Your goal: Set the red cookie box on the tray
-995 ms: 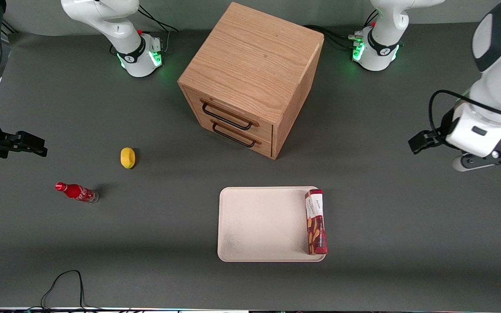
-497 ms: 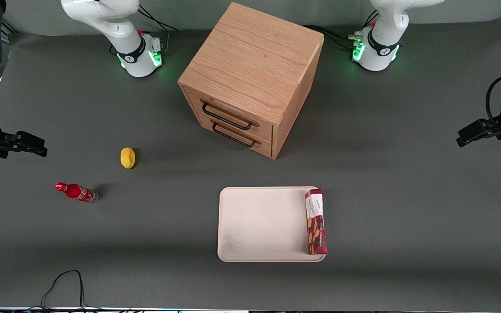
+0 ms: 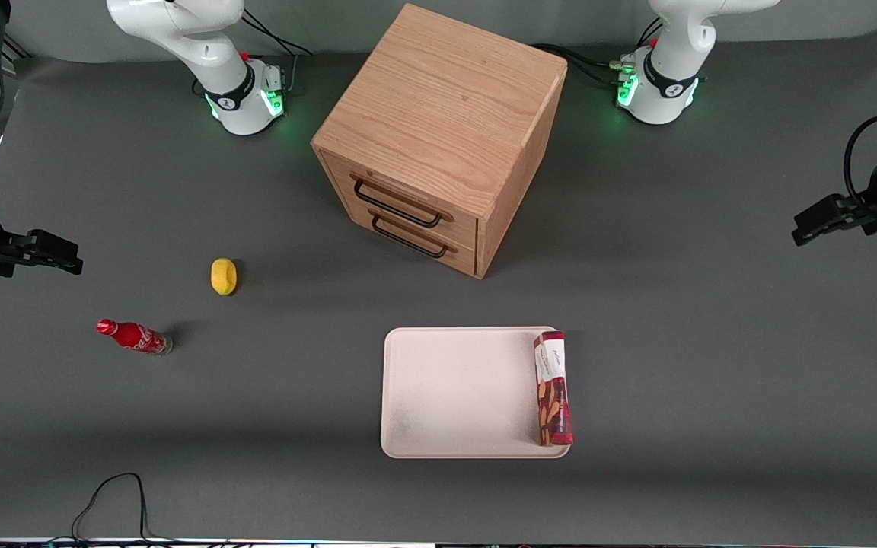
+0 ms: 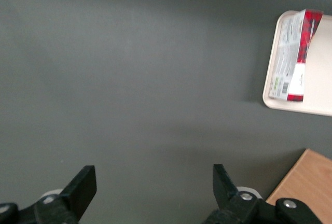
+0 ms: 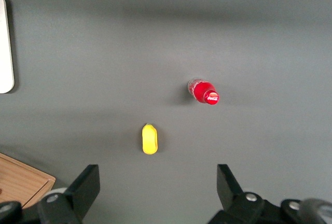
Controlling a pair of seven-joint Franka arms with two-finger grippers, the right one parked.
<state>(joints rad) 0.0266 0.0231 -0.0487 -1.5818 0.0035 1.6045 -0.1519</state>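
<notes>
Red cookie box (image 3: pixel 553 388) lies inside the tray (image 3: pixel 454 396), along the rim nearest the working arm — placement looks complete. Gripper (image 4: pixel 150 193) hangs empty, fingers spread wide, well apart above bare table (image 3: pixel 712 380). Next move: none beyond parking.

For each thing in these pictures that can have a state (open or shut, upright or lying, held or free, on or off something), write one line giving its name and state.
red cookie box: free, resting on the tray along its edge toward the working arm.
tray: flat on the table, holding only the box.
gripper: open, empty, over bare table, apart from the tray.
wooden drawer cabinet: both drawers shut.
red soda bottle: free, standing upright.
yellow lemon: free, on the table.
</notes>
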